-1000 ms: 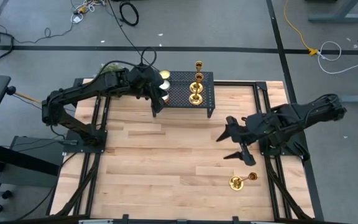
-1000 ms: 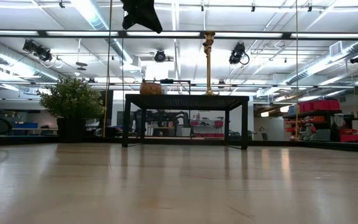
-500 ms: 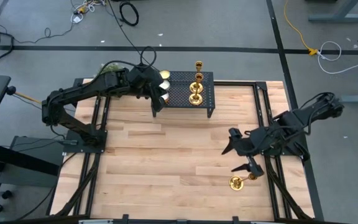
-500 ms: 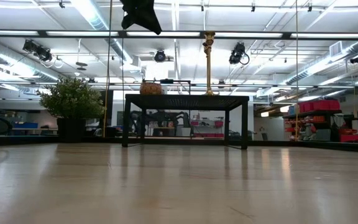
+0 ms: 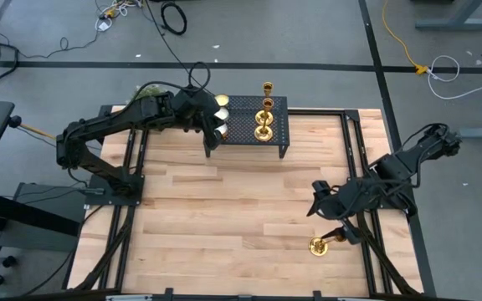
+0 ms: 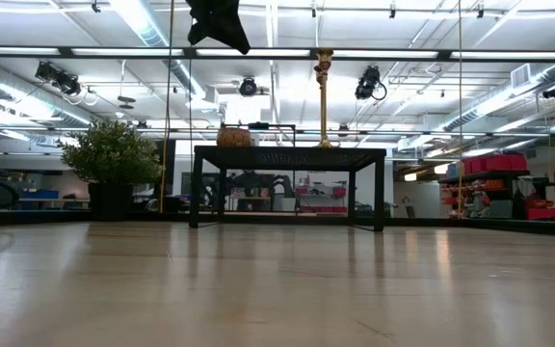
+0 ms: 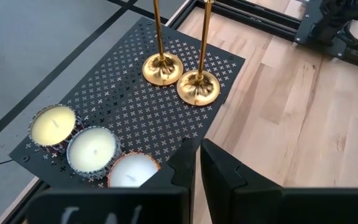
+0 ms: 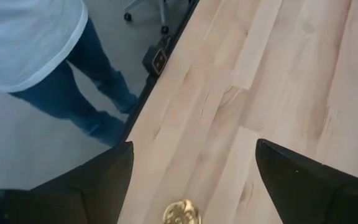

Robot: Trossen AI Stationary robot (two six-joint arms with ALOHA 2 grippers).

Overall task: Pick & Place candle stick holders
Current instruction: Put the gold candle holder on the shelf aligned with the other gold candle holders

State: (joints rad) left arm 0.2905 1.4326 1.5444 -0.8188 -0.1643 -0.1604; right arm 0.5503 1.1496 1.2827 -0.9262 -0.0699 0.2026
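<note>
Two gold candle stick holders [image 5: 264,131] [image 7: 197,87] stand upright on their round bases on a black perforated stand [image 5: 239,125] at the table's far edge. One of them [image 6: 324,96] also shows in the low view. A third holder [image 5: 325,242] stands on the wood near the table's right front; its base [image 8: 182,213] shows in the right wrist view. My left gripper [image 7: 196,158] hovers shut above the stand's left end [image 5: 211,134]. My right gripper [image 5: 329,217] hangs open just above and to the far side of the holder on the wood.
Three white candles in foil cups [image 7: 92,149] sit on the stand's left end, below my left gripper. The table's black frame rails [image 5: 366,192] run beside my right arm. A person [image 8: 36,50] stands beyond the table's near edge. Bare wood [image 5: 224,209] fills the table's middle.
My right gripper has swung toward the table's near edge and toward the holder on the wood, tipping a little further down, and it has stayed open.
</note>
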